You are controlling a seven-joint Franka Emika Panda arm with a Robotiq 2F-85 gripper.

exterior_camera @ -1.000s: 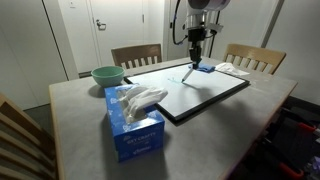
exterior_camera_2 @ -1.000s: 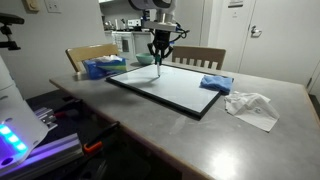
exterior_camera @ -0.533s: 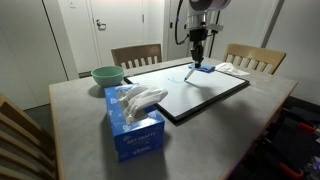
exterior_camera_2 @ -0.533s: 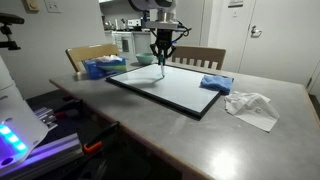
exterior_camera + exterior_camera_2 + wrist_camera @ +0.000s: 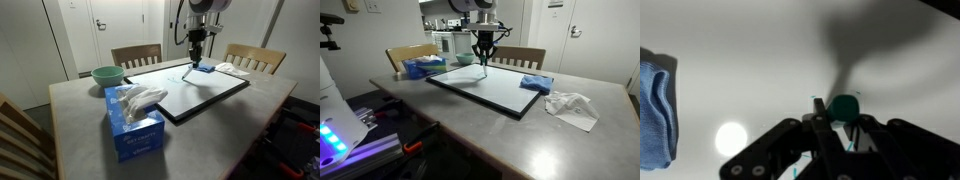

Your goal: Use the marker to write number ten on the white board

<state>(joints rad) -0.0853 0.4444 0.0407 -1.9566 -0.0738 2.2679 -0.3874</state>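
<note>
The white board [image 5: 205, 95] lies flat on the table, also in the other exterior view [image 5: 490, 90] and filling the wrist view [image 5: 750, 50]. My gripper [image 5: 196, 58] [image 5: 483, 52] hangs over the board's far part, shut on the marker [image 5: 189, 72] [image 5: 483, 68]. The marker points down with its tip at or just above the board; I cannot tell whether it touches. In the wrist view my gripper [image 5: 840, 125] clasps the marker, whose teal end [image 5: 846, 106] shows between the fingers. Faint teal lines show on the board.
A small blue cloth pad [image 5: 204, 68] [image 5: 535, 84] [image 5: 654, 105] lies on the board's edge near the gripper. A blue tissue box [image 5: 134, 125] [image 5: 422, 68], a green bowl [image 5: 106, 75] and crumpled tissue [image 5: 570, 106] sit on the table. Wooden chairs [image 5: 136, 55] stand behind.
My gripper with the marker has shifted slightly sideways over the board. Nothing else has moved.
</note>
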